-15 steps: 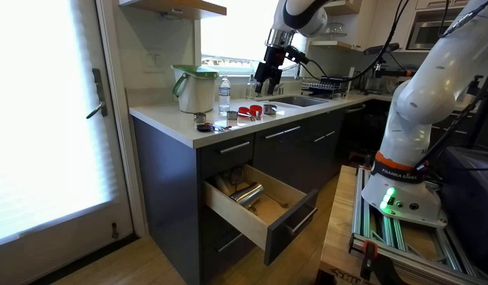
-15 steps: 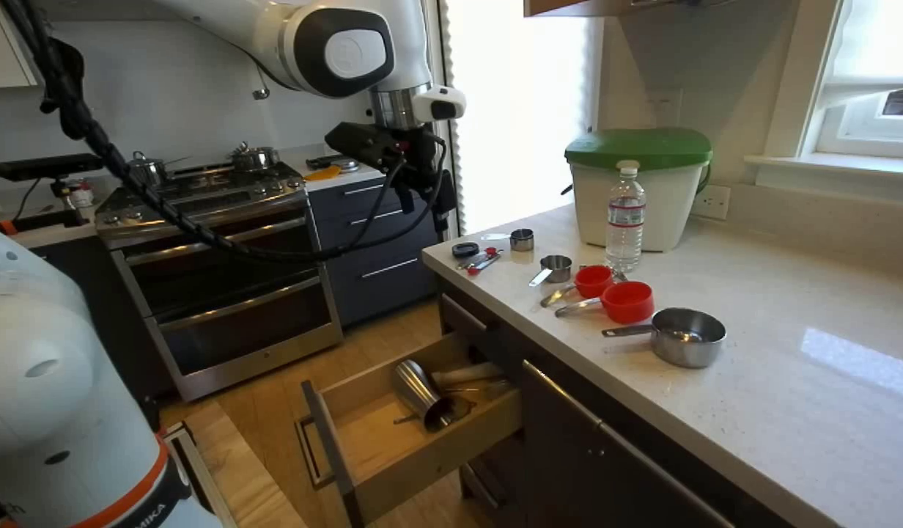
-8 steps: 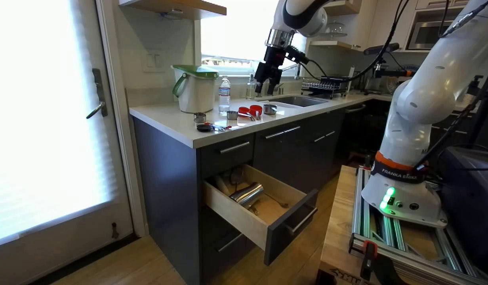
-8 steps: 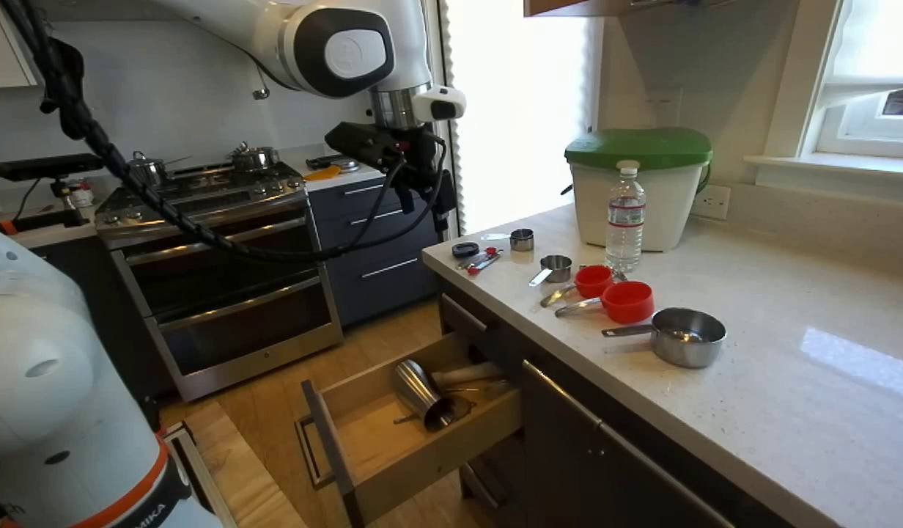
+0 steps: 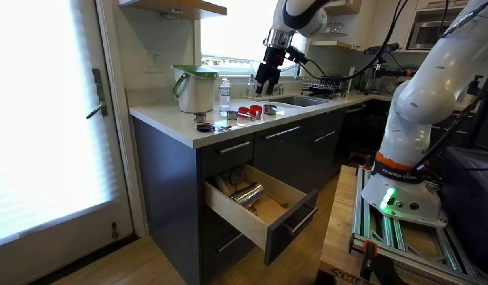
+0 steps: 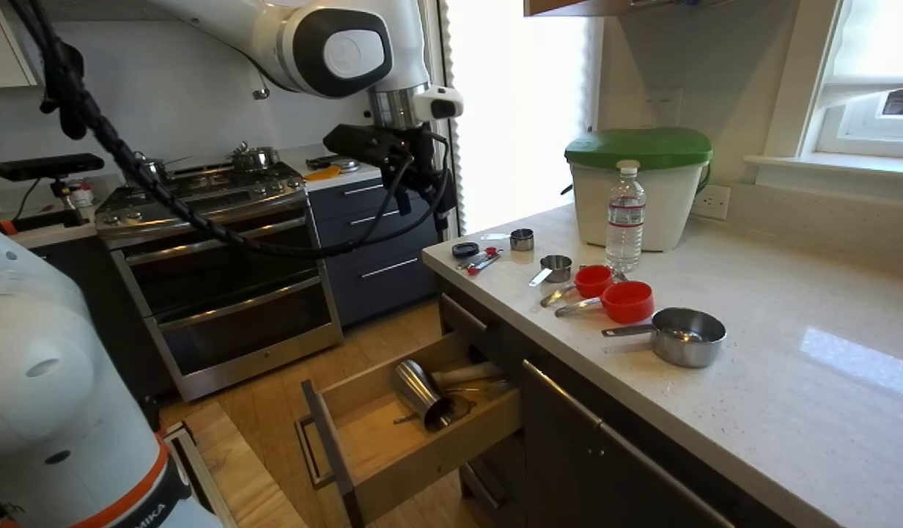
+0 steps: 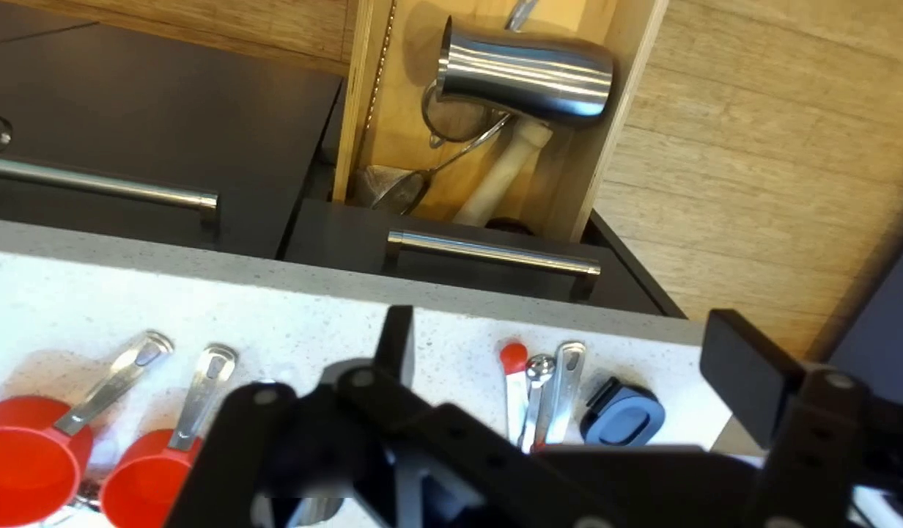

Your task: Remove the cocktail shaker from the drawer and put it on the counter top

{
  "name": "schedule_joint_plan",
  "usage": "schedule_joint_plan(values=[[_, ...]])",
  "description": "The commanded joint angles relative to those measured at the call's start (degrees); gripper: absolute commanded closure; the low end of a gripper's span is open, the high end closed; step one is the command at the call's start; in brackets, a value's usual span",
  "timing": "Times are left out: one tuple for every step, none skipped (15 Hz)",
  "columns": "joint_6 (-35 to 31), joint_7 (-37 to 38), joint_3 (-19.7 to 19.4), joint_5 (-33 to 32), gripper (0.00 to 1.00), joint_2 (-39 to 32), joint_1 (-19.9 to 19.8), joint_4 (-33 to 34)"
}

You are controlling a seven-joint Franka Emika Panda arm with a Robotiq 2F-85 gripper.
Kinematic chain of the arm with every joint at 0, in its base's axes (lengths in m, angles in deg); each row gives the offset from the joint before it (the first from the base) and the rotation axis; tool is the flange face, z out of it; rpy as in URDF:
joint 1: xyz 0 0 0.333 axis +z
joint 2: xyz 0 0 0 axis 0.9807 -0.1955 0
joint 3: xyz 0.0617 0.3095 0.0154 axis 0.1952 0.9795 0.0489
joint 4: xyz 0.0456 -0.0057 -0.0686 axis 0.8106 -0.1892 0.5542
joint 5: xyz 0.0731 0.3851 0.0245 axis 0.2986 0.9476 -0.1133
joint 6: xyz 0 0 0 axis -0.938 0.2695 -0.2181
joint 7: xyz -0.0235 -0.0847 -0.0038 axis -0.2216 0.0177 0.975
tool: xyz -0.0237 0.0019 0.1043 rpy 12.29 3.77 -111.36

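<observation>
In an exterior view: the gripper (image 5: 264, 91) points down above the counter top (image 5: 170, 118), its jaws apart. Lower and nearer, the drawer (image 5: 244, 220) stands pulled out, the cocktail shaker (image 5: 248, 193) on its side within. A green-lidded white bin (image 5: 198, 95) stands at the far left.

In an exterior view: a steel measuring cup (image 6: 684, 345) is nearest on the counter top, two red measuring cups (image 6: 627, 304) beyond it, and a clear bottle (image 6: 625, 220) just beside the bin. The shaker's open mouth faces near and right.

In the wrist view: jaws spread wide, with measuring spoons (image 7: 533, 405) and a small dark object (image 7: 621, 425) on the counter top beneath the gap. The shaker lies crosswise in the drawer, mouth left, base by the right wall, a pale wooden rod (image 7: 501, 178) just beside it.
</observation>
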Motion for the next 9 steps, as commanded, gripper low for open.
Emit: schedule_joint_plan(values=[[-1.21,-9.69,-0.45,-0.39,0.0,1.88,2.32,-3.87],[-0.99,-12.92,-0.9,0.55,0.0,2.34,3.23,-4.92],[-0.97,-16.09,-1.31,1.39,0.0,2.93,4.13,-6.31],[-0.86,-18.88,-1.44,1.2,0.0,3.22,4.7,-7.27],[-0.9,-21.32,-1.37,0.48,0.0,3.48,5.16,-8.63],[-0.73,-23.69,-1.32,-0.28,0.0,3.64,5.57,-9.87],[-1.86,-25.35,-0.81,-2.0,0.0,3.59,5.6,-11.37],[-2.85,-27.3,-0.57,-2.94,0.0,3.47,6.04,-12.72],[-4.21,-28.88,-0.29,-3.98,0.0,3.48,6.51,-14.03]])
